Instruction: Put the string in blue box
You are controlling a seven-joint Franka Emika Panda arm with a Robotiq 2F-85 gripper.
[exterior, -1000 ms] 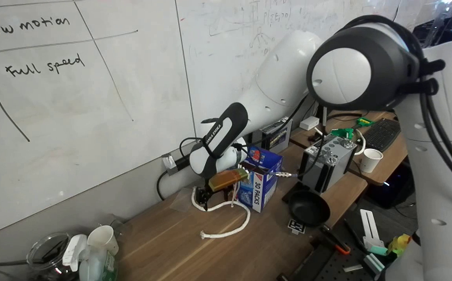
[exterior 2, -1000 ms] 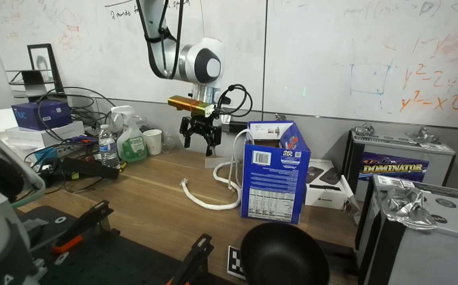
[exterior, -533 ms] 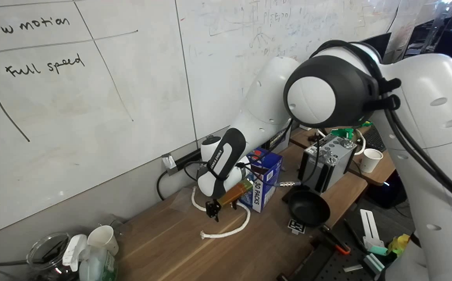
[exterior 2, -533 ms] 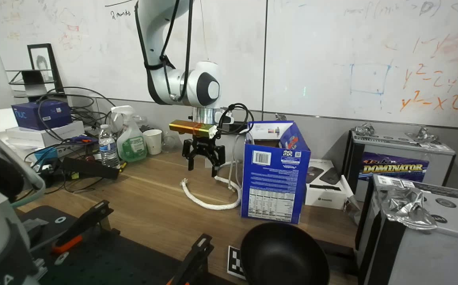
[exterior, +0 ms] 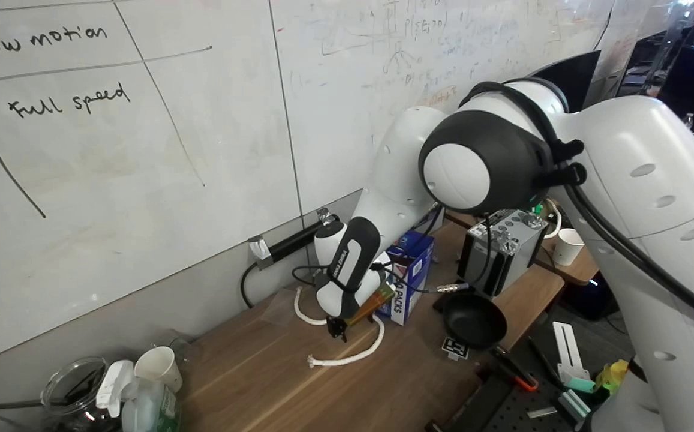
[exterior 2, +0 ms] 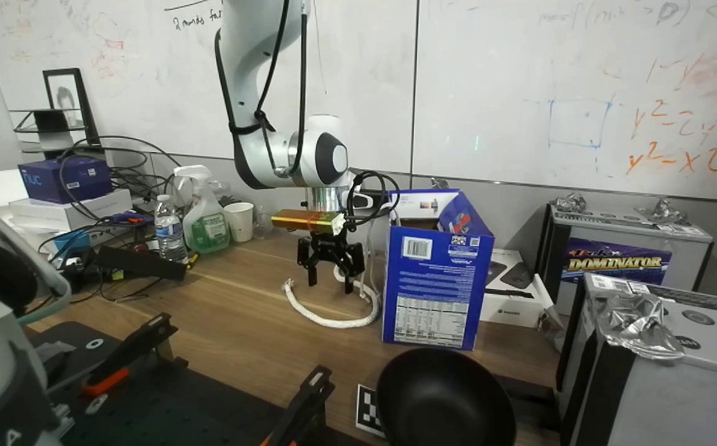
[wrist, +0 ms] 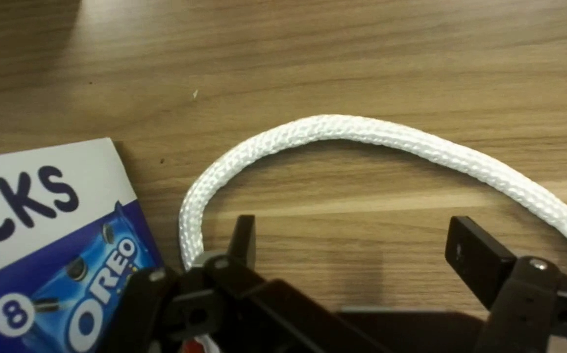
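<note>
Tool [exterior 2: 331, 285] has descended, the string [wrist: 337, 127] curving below it.

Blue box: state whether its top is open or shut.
Open: in an exterior view, the flaps of the blue box stand raised rather than folded across its top.

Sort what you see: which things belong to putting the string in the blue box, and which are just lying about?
For the job:
white string
blue Oreo box
robot's fingers, open

Just lying about:
black pan
spray bottle
clear plastic bottle
white cup beside the spray bottle
carton marked nuc
</note>
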